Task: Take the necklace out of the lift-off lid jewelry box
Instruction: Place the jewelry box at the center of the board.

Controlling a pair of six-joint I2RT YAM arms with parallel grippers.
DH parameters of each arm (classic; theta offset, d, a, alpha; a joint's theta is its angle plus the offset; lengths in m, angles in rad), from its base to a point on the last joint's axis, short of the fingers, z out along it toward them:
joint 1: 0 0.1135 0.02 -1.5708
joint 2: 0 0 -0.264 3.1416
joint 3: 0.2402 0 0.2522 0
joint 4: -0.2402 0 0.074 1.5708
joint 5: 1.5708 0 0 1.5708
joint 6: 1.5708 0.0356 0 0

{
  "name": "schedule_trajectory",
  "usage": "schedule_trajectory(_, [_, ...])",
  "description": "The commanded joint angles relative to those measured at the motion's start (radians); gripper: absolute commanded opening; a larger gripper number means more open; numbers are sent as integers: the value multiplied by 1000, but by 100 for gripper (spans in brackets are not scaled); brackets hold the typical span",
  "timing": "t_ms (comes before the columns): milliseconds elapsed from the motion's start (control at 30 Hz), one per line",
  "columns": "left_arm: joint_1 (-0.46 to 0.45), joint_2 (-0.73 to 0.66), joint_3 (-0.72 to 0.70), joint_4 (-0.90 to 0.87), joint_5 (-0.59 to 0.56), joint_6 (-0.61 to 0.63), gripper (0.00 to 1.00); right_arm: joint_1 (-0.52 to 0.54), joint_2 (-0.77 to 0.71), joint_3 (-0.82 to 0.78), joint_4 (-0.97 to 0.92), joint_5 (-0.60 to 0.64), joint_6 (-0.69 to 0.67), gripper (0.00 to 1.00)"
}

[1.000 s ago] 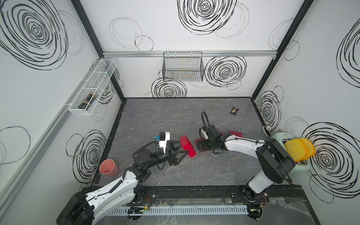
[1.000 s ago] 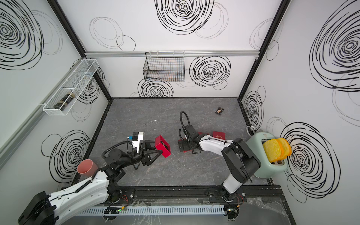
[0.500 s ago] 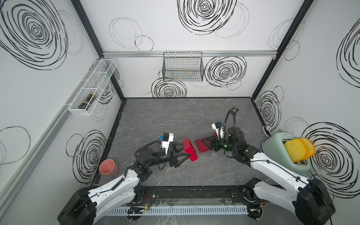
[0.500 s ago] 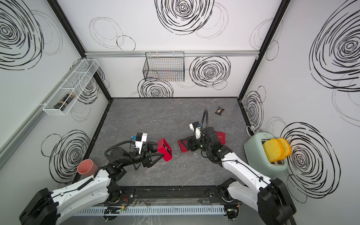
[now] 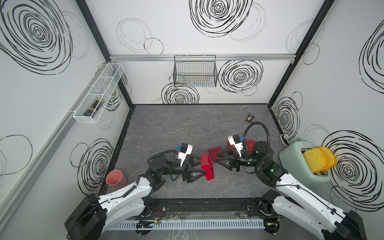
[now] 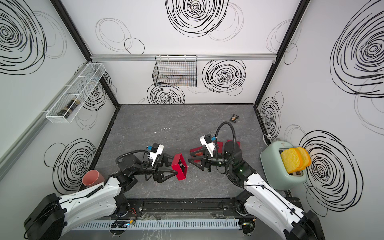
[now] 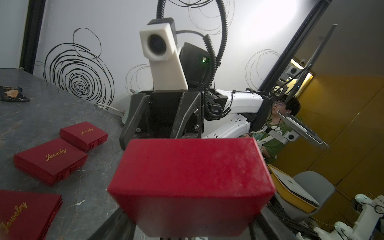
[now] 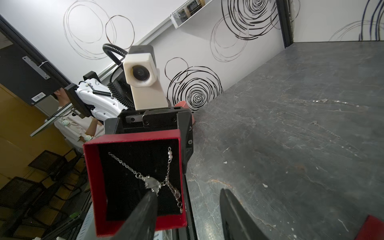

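Left claw (image 5: 200, 168) grips the lidless box (image 8: 89, 170); right claw (image 5: 217, 159), at its 3 o'clock, parted and empty, faces the necklace (image 8: 152, 184). Next, probably: pinch it, withdraw.

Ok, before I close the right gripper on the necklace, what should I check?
1. Box open: ok, its inside faces the right gripper.
2. Box held: ok, the left gripper is shut on its sides.
3. Necklace reachable: ok, it lies in full view inside.
4. Right jaws apart: ok, nothing is between them.
5. Jaws centred on the pendant: not ok. In the right wrist view one finger lines up with it, while the other shows past the rim.
6. How far the fingers reach into the box: cannot tell.
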Motion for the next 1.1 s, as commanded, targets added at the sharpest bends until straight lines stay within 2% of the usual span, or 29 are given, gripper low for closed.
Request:
schedule_trajectory(0, [-12,5,36,98,53,3,64,13,23,35,-18,-50,-30,53])
schedule_trajectory(433, [-29,32,45,118,76,4,65,51,27,37,27,-92,-9,45])
schedule_trajectory(633, [-33,37,44,120,77,6,65,81,33,44,25,-73,-14,35])
schedule_trajectory(733, [-34,36,43,119,80,9,65,84,33,46,23,-65,-14,27])
schedule_trajectory(867, [-37,42,44,111,84,13,68,86,32,55,5,-39,-12,19])
schedule_trajectory(967, [-38,48,44,100,78,17,72,86,40,70,-39,-10,-17,9])
schedule_trajectory(1067, [-39,44,47,72,64,35,75,86,43,79,-59,-8,-17,4])
